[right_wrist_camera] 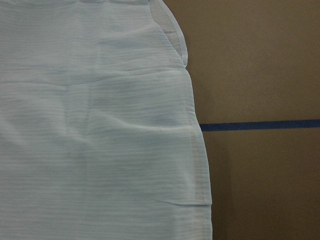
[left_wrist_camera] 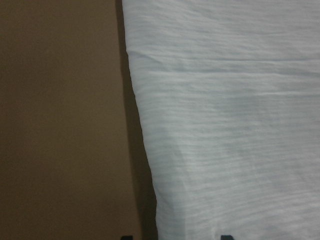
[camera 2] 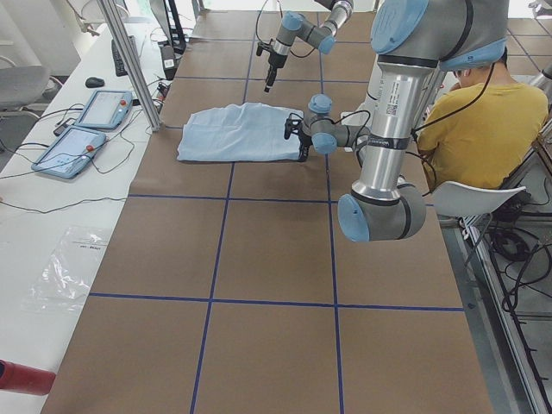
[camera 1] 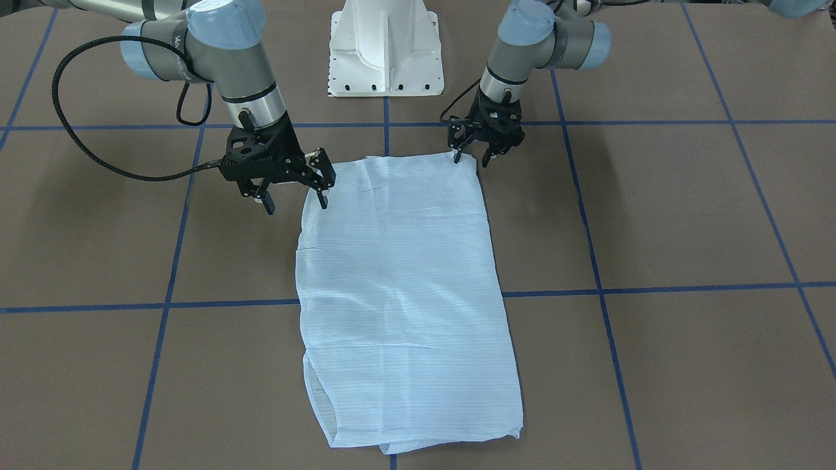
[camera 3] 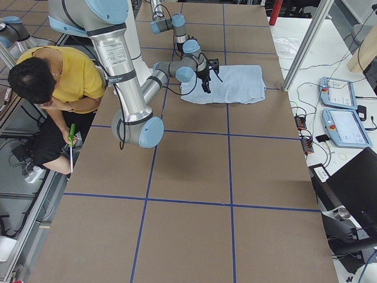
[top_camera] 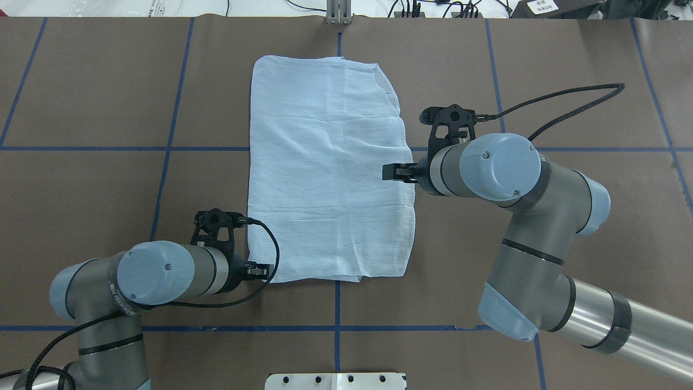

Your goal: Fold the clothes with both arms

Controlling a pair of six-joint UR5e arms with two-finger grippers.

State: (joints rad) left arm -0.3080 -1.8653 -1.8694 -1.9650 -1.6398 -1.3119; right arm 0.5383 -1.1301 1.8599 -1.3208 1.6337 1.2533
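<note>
The pale-blue cloth lies flat on the brown table as a folded rectangle; it also shows from overhead [top_camera: 325, 179]. My left gripper [camera 1: 471, 158] is open and low at the cloth's corner nearest the robot. The left wrist view shows that side edge of the cloth [left_wrist_camera: 230, 125] lying between its two fingertips. My right gripper [camera 1: 294, 199] is open and empty. It hovers over the cloth's opposite long edge, and from overhead the right gripper [top_camera: 395, 172] sits about halfway along that edge. The right wrist view shows the cloth's edge [right_wrist_camera: 95, 140] but no fingers.
The white mounting base [camera 1: 385, 52] stands at the robot's side of the table. Blue tape lines [camera 1: 653, 288] grid the brown cover. A person in yellow [camera 2: 483, 121] sits beside the robot. Two teach pendants [camera 2: 86, 129] and a metal post [camera 2: 129, 60] stand past the table's far edge.
</note>
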